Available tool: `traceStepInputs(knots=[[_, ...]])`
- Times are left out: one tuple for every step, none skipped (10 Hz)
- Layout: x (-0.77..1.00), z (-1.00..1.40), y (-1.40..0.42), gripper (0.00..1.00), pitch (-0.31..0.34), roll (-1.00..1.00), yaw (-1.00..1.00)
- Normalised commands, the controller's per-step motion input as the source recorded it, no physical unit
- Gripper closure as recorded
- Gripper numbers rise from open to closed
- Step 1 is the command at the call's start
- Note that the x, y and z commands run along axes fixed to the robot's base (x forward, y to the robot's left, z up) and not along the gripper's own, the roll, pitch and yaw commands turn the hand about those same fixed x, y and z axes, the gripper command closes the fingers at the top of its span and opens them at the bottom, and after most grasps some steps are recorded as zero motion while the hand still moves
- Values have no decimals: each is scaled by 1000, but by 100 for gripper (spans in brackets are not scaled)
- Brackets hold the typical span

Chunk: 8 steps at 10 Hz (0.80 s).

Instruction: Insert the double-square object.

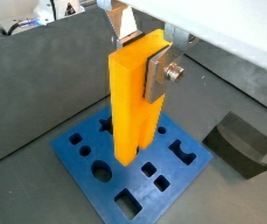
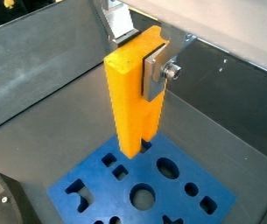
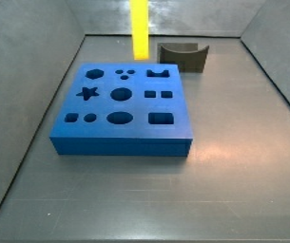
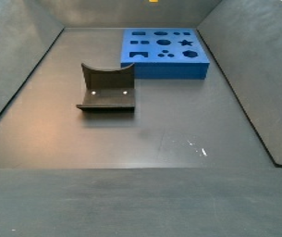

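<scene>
1. Your gripper point(image 1: 145, 54) has its silver fingers point(image 1: 161, 74) pinching the upper part of the double-square object point(image 1: 133, 96), which hangs upright above the blue block point(image 1: 136, 166) in both wrist views; no gap shows between plates and bar
2. In a side view the yellow bar point(image 3: 140, 28) shows above the block's far edge point(image 3: 125, 142), its lower end clear of the top face, so it is not yet in any hole
3. Judge the bar as stiff and light, likely a printed plastic; it should not bend under the grip, but its smooth faces could slip or pivot if the prongs catch on a hole's edge
4. The hold sits high on the bar, which leaves the forked end free but gives a long lever below the pads, so expect any tilt to grow toward the prongs
5. The dark grey curved block point(image 4: 106, 89) stands close beside a corner of the blue block but needs no attention
</scene>
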Motion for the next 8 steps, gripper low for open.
traceStepInputs(knots=[[0,0,0,100,0,17,0],[57,-60,111,100,20,46,-206],[409,-206,260,100,93,83,-471],[406,-297,254,100,57,0,-611],[409,-263,234,100,33,0,-694],[426,-206,214,100,41,-17,-686],[414,-189,203,100,50,-23,-686],[446,-329,217,100,123,0,-569]])
